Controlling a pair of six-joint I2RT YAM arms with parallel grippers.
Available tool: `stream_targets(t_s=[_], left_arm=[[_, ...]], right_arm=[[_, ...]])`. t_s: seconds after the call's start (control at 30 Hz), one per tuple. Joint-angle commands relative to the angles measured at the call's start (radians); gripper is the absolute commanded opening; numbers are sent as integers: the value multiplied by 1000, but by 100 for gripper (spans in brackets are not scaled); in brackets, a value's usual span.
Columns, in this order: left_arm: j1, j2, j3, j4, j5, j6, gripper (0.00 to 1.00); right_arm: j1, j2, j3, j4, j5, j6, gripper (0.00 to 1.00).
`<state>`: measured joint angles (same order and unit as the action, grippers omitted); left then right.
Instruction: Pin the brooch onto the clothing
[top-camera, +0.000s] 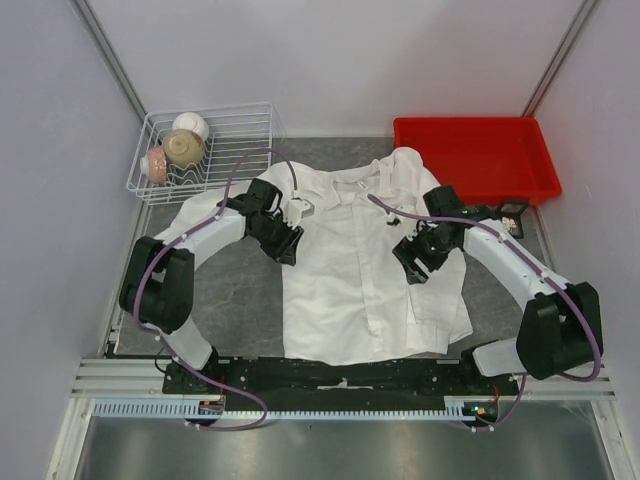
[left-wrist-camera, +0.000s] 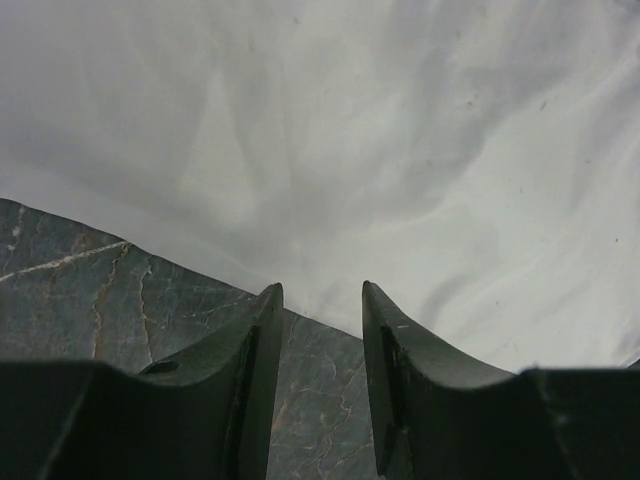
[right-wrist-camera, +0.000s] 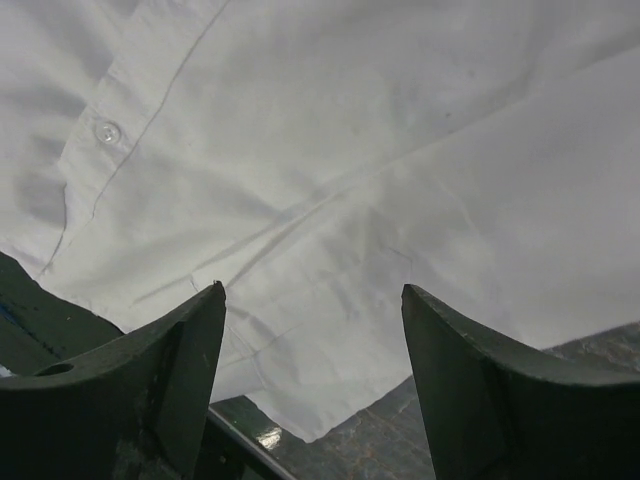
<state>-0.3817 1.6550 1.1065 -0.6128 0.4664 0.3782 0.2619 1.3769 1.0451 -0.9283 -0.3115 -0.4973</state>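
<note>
Shirt (top-camera: 350, 280): white, thin creased fabric, flat on dark marbled bench (top-camera: 235, 295); collar far, hem near, long axis near-far. Left tool (left-wrist-camera: 320, 292) narrow gap; right tool (right-wrist-camera: 312, 292) wide.

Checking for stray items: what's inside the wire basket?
The wire basket holds a white bowl, a tan bowl and a pinkish bowl. Nothing else shows; anything beneath them is covered.

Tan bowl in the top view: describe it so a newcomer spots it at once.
Find the white wire basket at the table's far left corner, beyond the shirt. Three bowls sit in its left end. The tan bowl is the middle one, between a white bowl behind and a pinkish bowl in front.
</note>
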Motion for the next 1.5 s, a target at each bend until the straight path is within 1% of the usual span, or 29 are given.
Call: stream_targets(t_s=[0.0,0.13,0.23,0.27,0.33,0.37,0.4,0.43,0.47,0.5,0.53,0.57,0.6,0.63,0.67,0.73,0.77,0.8,0.97,1.17,1.27,1.47], left_arm=[[10,84,26,51,-15,-62,43],[21,143,44,71,-21,-81,43],[44,169,72,50,-22,-90,41],[68,167,81,23,-15,-87,41],[108,128,116,-1,49,-84,42],[165,103,124,-5,75,-94,43],[194,80,142,-19,112,-94,45],[223,37,151,-27,115,-94,47],[281,19,157,-34,112,-76,48],[309,8,170,-59,95,-58,50],[337,-3,173,-76,78,0,51],[380,0,177,-90,36,26,52],[426,6,184,-114,20,53,58],[450,14,188,-126,9,100,61],[504,32,190,-127,-8,116,61],[553,49,191,-113,-38,148,61],[594,70,193,-105,-58,151,61],[612,80,196,-93,-69,154,60],[667,147,199,-59,-147,171,57],[743,198,155,-50,-201,171,52],[794,190,122,-51,-228,182,48],[912,137,70,-84,-267,240,35]], right_arm=[[79,53,-30,111,8,19,78],[160,111,-17,172,3,43,73],[235,151,-11,221,12,57,71],[267,160,-8,245,20,62,70],[299,191,12,261,22,69,68],[328,201,21,276,20,86,67],[344,215,41,285,15,95,67],[359,223,49,296,14,104,66],[393,232,58,324,15,120,66],[408,257,78,336,18,127,66],[422,273,91,344,20,132,66],[445,290,105,356,20,144,65],[456,327,137,362,22,151,66],[467,346,153,379,25,158,65],[486,362,167,388,26,166,65],[508,407,216,420,37,187,65],[532,422,230,433,41,193,65],[543,454,259,442,43,203,65],[629,559,326,485,64,213,63],[683,686,371,513,52,233,56],[697,740,406,523,29,259,53],[766,824,509,523,-9,289,52]])
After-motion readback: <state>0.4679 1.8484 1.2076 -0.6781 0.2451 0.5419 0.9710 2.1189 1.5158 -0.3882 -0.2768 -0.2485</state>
